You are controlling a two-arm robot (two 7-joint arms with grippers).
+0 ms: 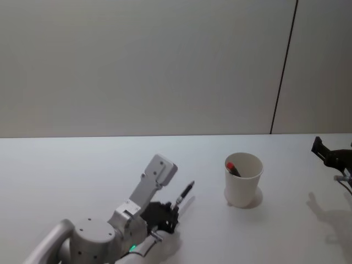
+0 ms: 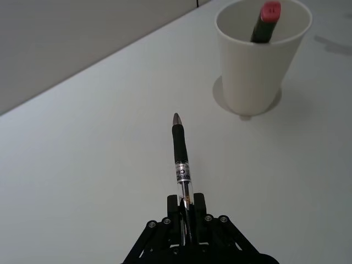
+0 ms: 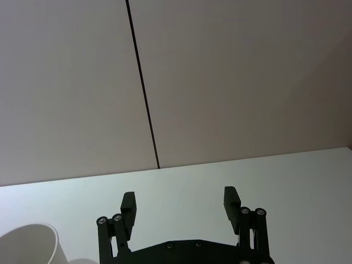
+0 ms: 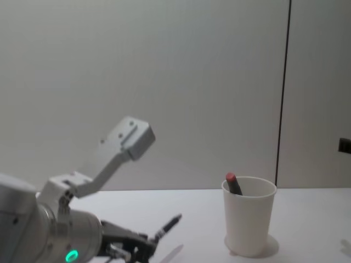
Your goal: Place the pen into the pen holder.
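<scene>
Red-capped marker (image 2: 267, 22), white table (image 1: 82, 176), grey wall (image 1: 137, 66).

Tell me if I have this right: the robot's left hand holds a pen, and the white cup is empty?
Not quite. The left hand does hold a pen, but the white cup is not empty: a red-topped pen already stands in it, as the left wrist view shows. The right hand waits open to the cup's right.

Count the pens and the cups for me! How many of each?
Cups: 1, a white cup.
Pens: 2, a black pen held in the left pincer and a red-topped pen inside that cup.
Total: 3.
</scene>
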